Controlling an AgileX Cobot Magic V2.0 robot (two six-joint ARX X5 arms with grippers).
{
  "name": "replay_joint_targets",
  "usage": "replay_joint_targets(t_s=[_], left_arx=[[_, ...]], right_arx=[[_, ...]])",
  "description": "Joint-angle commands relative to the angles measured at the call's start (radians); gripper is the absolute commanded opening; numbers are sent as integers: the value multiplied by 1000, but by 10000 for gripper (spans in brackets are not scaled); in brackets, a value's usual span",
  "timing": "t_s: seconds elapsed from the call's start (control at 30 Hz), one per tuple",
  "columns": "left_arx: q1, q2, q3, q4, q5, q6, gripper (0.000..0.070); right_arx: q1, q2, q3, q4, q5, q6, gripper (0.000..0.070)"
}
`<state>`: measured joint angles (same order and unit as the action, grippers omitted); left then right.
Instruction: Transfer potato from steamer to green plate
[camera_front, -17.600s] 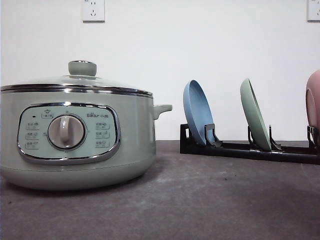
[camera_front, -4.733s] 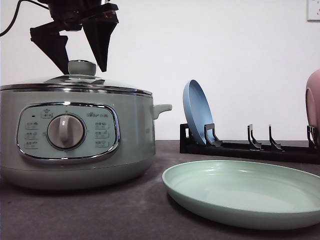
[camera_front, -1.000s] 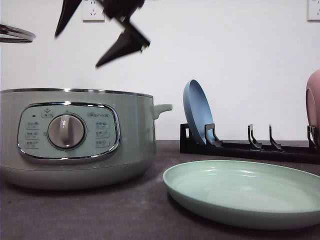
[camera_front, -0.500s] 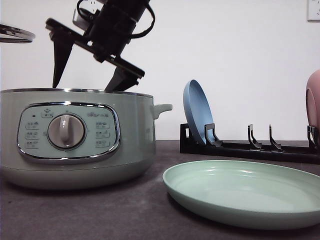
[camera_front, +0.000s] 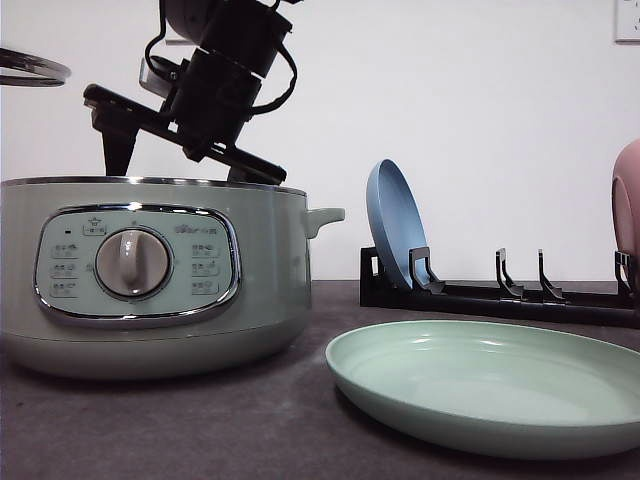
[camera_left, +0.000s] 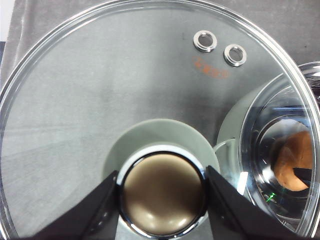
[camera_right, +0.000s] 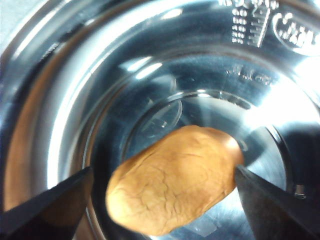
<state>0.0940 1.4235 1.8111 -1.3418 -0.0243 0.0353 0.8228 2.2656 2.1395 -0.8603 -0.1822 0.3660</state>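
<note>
The steamer (camera_front: 150, 270) stands at the left of the table with its lid off. In the front view the glass lid (camera_front: 30, 70) hangs high at the far left. My left gripper (camera_left: 162, 200) is shut on the lid's knob (camera_left: 162, 192). Through the glass I see the orange-brown potato (camera_left: 292, 160) in the steel pot. My right gripper (camera_front: 180, 178) is open, its fingertips dipping below the steamer's rim. Its fingers straddle the potato (camera_right: 175, 177) without touching it. The green plate (camera_front: 490, 385) lies flat on the table to the right of the steamer.
A black dish rack (camera_front: 500, 295) runs along the back right, holding an upright blue plate (camera_front: 395, 235). A pink plate (camera_front: 628, 200) stands at the right edge. The steamer's side handle (camera_front: 325, 216) points toward the rack.
My right gripper has come down from above the steamer, and its fingertips are now inside the pot's mouth. The lid stays held at the upper left.
</note>
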Motion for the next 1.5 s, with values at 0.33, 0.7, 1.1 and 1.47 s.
replay_joint_targets(t_s=[0.33, 0.7, 1.1, 1.47], left_arx=[[3, -11, 28, 34, 6, 6, 0], [3, -11, 28, 33, 6, 5, 0], [3, -11, 28, 32, 7, 5, 0], [3, -12, 28, 33, 9, 5, 0]], right_arx=[[13, 63, 28, 21, 9, 12, 584], [13, 65, 28, 22, 0, 13, 529], [13, 65, 28, 13, -1, 12, 441], [13, 65, 28, -43, -40, -42, 406]])
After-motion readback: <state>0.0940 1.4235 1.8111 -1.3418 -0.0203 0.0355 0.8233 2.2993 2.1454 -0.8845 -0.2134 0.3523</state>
